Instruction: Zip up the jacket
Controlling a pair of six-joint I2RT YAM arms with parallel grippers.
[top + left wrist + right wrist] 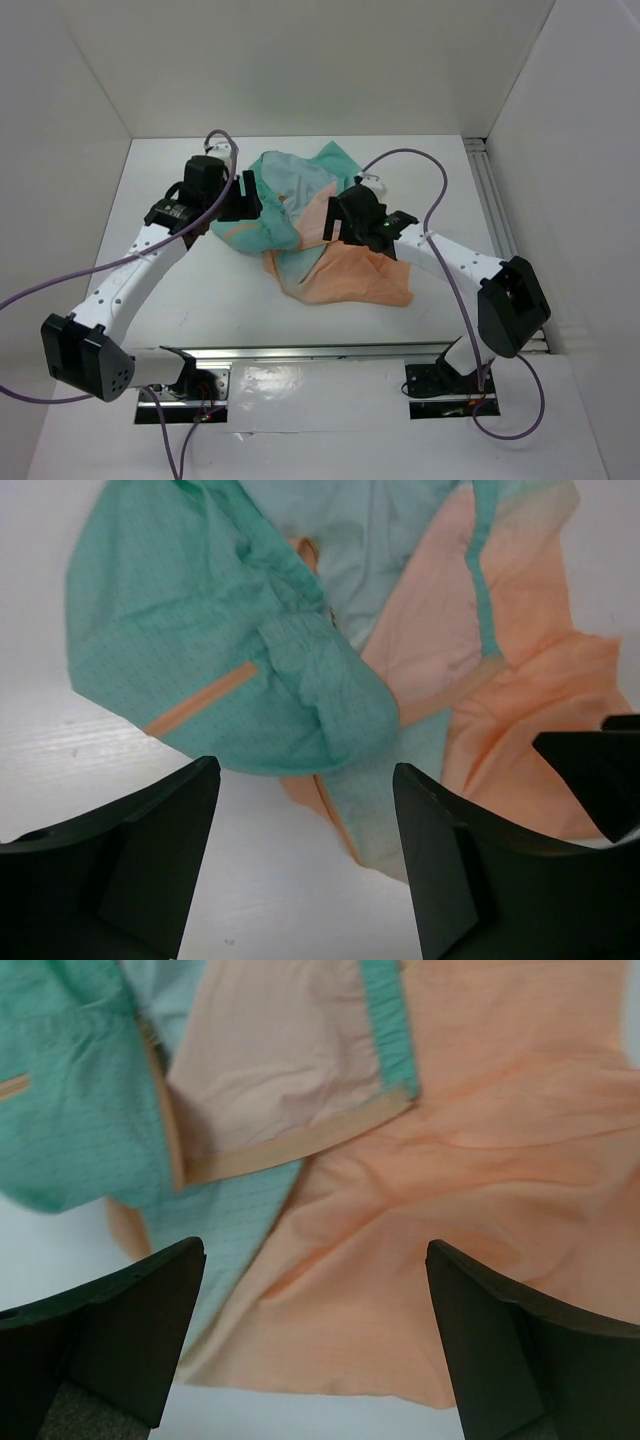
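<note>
We see the jacket (pixel 345 275) crumpled on the table (pixel 200 300), toward its far middle, with our left gripper (pixel 305 850) and right gripper (pixel 315 1330) both spread wide well above it, gripping nothing.

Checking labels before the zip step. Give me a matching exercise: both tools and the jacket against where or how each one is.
Things:
1. left tool
2. right tool
3. jacket

States:
a. open, over peach fabric
b. crumpled in a heap on the table
c. open, at the teal edge

Pairs: 1-c, 2-a, 3-b
</note>
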